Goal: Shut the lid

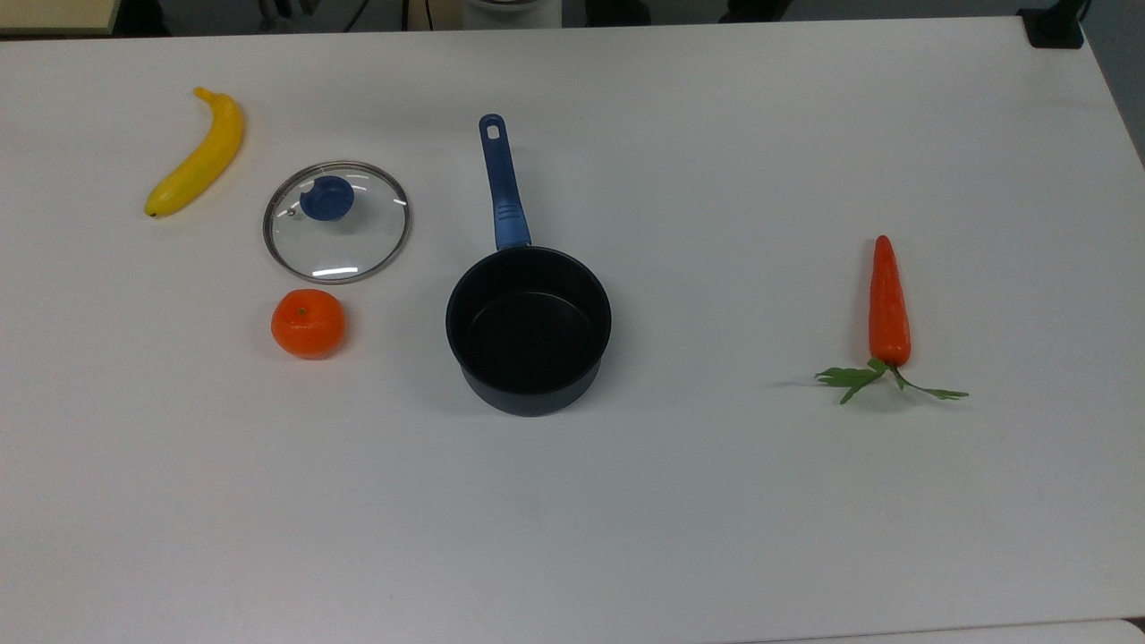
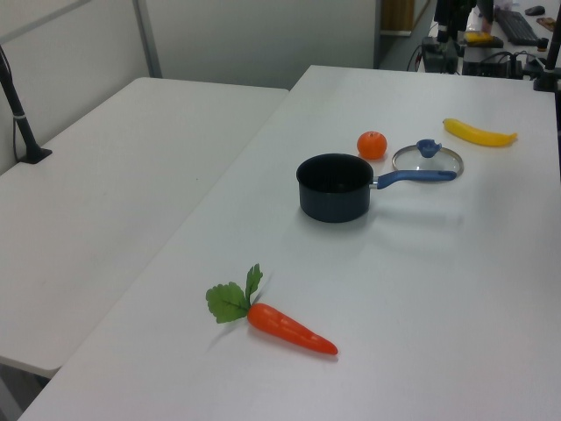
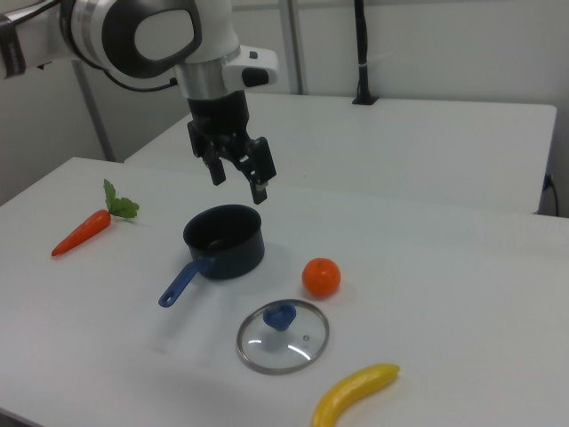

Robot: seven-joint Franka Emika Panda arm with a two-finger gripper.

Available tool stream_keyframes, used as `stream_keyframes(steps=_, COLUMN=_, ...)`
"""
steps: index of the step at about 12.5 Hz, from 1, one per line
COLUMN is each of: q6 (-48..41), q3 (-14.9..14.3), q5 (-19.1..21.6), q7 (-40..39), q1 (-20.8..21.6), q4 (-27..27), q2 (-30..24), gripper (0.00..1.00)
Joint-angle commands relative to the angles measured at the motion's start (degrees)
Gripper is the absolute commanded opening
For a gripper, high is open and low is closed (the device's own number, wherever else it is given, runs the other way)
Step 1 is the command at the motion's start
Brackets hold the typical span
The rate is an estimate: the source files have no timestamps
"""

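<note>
The lid (image 1: 337,223) lies flat on the white table — a round clear glass disc with a thin metal rim and a blue knob (image 1: 326,198) facing up. It rests off the pot, untouched; in the right view (image 3: 283,336) it sits near the front edge — intact, level.

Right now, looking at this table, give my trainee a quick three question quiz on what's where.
1. True or false: the lid is on the saucepan.
2. In the top view, which lies nearest the lid: A carrot, B tangerine, C table edge?
3. Fill in: in the right view, the open gripper hangs above the ___.

Key: 1 false, it lies flat on the table beside the saucepan. 2 B. 3 saucepan.
</note>
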Motion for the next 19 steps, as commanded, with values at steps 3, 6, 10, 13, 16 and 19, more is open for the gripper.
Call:
stream_keyframes(steps=3, q6=-1.74, q3=-0.18, q5=-0.58, q7=-1.67, q1=-0.28, q4=0.78, q2=-0.26, gripper=1.0)
stream_keyframes(steps=6, q6=-1.66, q3=-0.18, q5=-0.58, q7=-1.67, q1=-0.28, q4=0.78, q2=-0.26, gripper=1.0)
stream_keyframes(steps=10, q6=-1.57, q3=-0.18, q5=-0.58, q7=-2.28, q1=-0.28, q4=0.78, q2=-0.26, gripper=1.0)
stream_keyframes(steps=13, q6=-1.57, q3=-0.18, q5=-0.58, q7=-2.29, q1=-0.28, q4=0.78, q2=-0.26, gripper=1.0)
stream_keyframes(steps=16, q6=-1.57, q3=-0.18, q5=-0.58, q7=-2.72, q1=-0.28, q4=0.78, q2=-0.26, gripper=1.0)
stream_keyframes(steps=19, q6=-1.57, q3=-0.27, q5=-0.58, q7=-2.9, q1=-0.28, q4=0.78, q2=-0.26, gripper=1.0)
